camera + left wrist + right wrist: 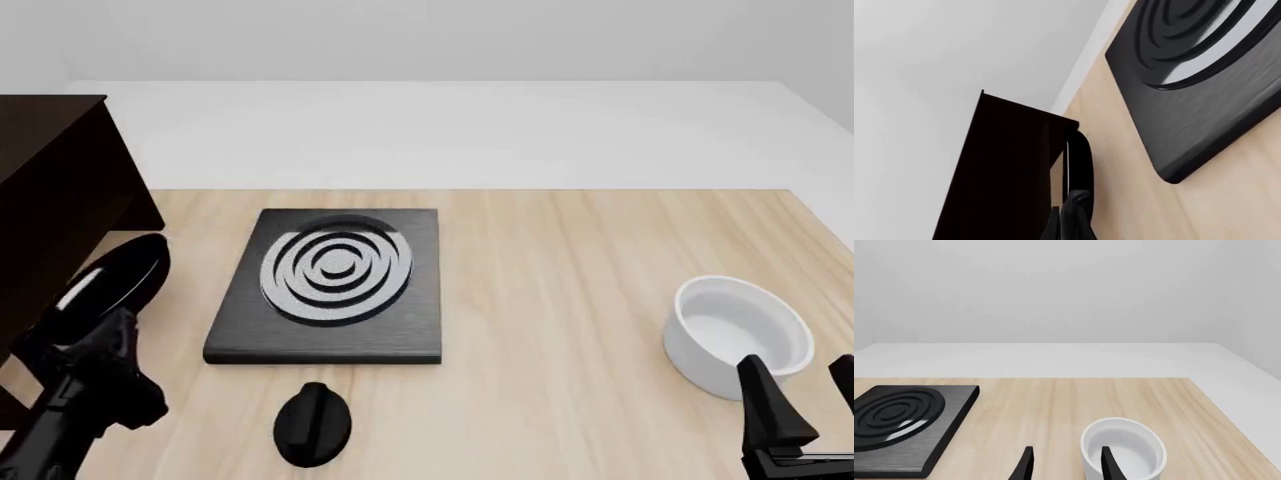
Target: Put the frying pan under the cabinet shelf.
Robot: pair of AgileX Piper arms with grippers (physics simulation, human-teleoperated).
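The frying pan (118, 278), small, glossy and black, hangs tilted just off the right side of the cabinet shelf (60, 190), a big dark brown box at the table's far left. My left gripper (96, 338) is shut on the pan from the near side. In the left wrist view its fingers (1077, 217) pinch a thin curved black part of the frying pan (1081, 160), with the cabinet shelf (1004, 170) close beside it. My right gripper (807, 405) stands open at the near right, holding nothing, and shows again as the right gripper (1067, 467).
A black square stove plate (334, 285) with silver rings lies mid-table. A small black knob (311, 425) sits in front of it. A white bowl (741, 335) stands near my right gripper. The stove plate (1201, 75) is also close in the left wrist view.
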